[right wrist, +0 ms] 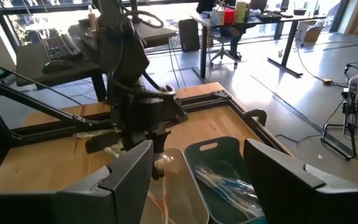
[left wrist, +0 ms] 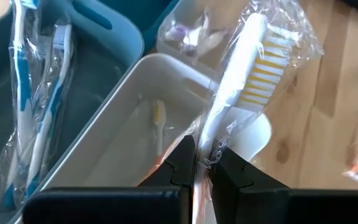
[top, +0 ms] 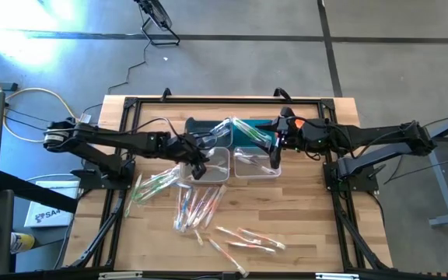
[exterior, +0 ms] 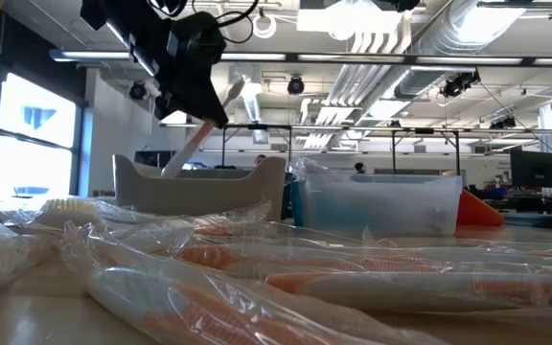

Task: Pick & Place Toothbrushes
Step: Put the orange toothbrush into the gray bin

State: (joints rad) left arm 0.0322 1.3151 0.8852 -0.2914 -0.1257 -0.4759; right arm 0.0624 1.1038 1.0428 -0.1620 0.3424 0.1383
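Observation:
My left gripper (top: 201, 165) hangs over the white bin (top: 216, 167), shut on a wrapped toothbrush (left wrist: 247, 74) with a white handle and yellow-white bristles. One toothbrush (left wrist: 159, 118) lies on the white bin's floor (left wrist: 123, 137). Blue toothbrushes (left wrist: 36, 106) lie in the teal bin (top: 236, 132). More wrapped toothbrushes lie loose on the table in three piles (top: 154, 187), (top: 197, 206), (top: 247, 241). My right gripper (top: 274, 154) waits open above the clear bin (top: 257, 165), with nothing between its fingers (right wrist: 129, 171). My left gripper pinches the toothbrush's handle (left wrist: 211, 138) through its clear wrapper, between the two fingers, a little below the brush head. The fingers slant down from the table's left side and lie across it. The head (exterior: 233, 93) points up; the handle's lower end (exterior: 182, 153) slants down behind the white bin's rim.
The four bins stand close together mid-table inside a black frame (top: 131, 105). An orange object (exterior: 477, 211) lies behind the clear bin (exterior: 381, 201). Bare wood lies along the table's left and right sides.

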